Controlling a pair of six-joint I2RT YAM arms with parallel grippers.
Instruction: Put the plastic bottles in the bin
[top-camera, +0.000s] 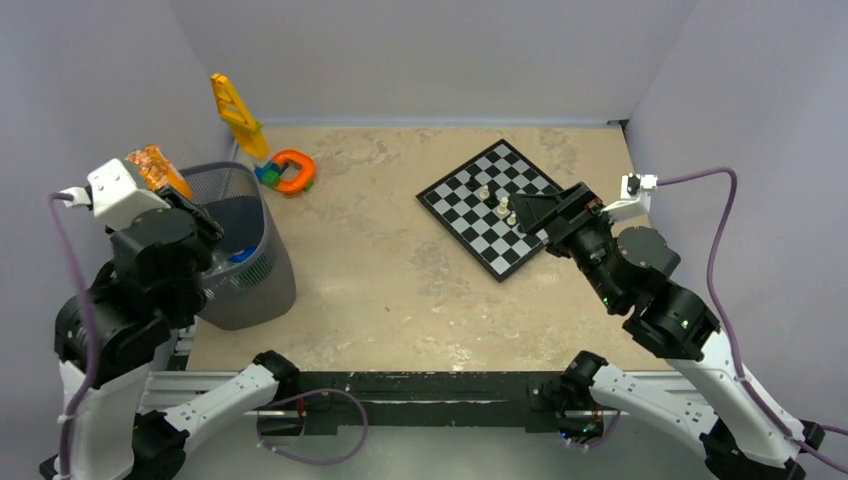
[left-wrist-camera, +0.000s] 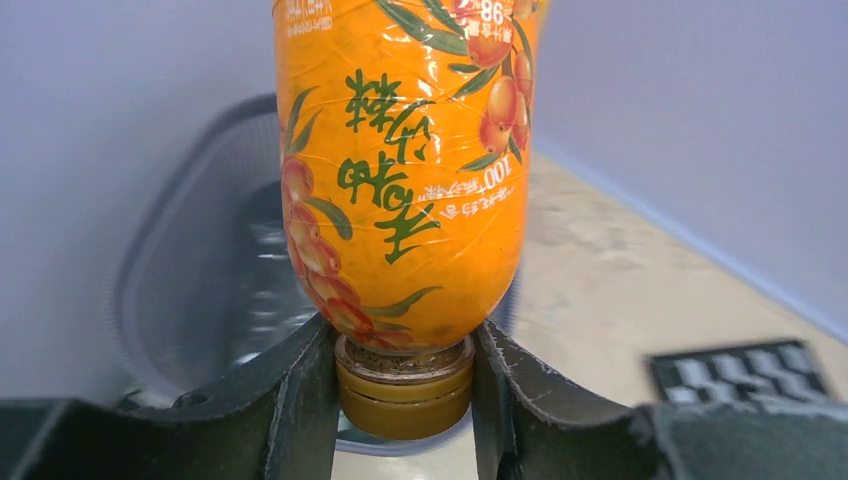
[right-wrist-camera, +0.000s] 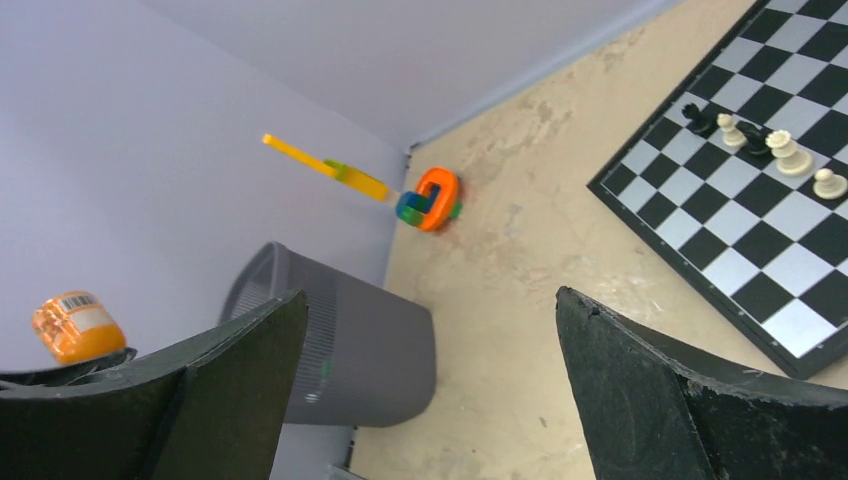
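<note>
My left gripper (top-camera: 180, 195) is shut on the golden-yellow cap of the short orange bottle (top-camera: 153, 166) and holds it above the left rim of the dark grey mesh bin (top-camera: 268, 285). In the left wrist view the orange bottle (left-wrist-camera: 400, 170) points away from the camera, its cap pinched between the fingers (left-wrist-camera: 300, 385), with the bin's rim (left-wrist-camera: 185, 205) behind it. Bottles lie inside the bin, one with a blue label (top-camera: 240, 255). My right gripper (top-camera: 528, 213) is open and empty above the chessboard; its wrist view shows the bin (right-wrist-camera: 350, 350) and the orange bottle (right-wrist-camera: 78, 326).
A chessboard (top-camera: 470, 215) with a few white pieces (top-camera: 500, 207) lies right of centre, under my right gripper. Orange and yellow plastic toys (top-camera: 285, 170) sit at the back left, just behind the bin. Grey walls close in the left, back and right sides.
</note>
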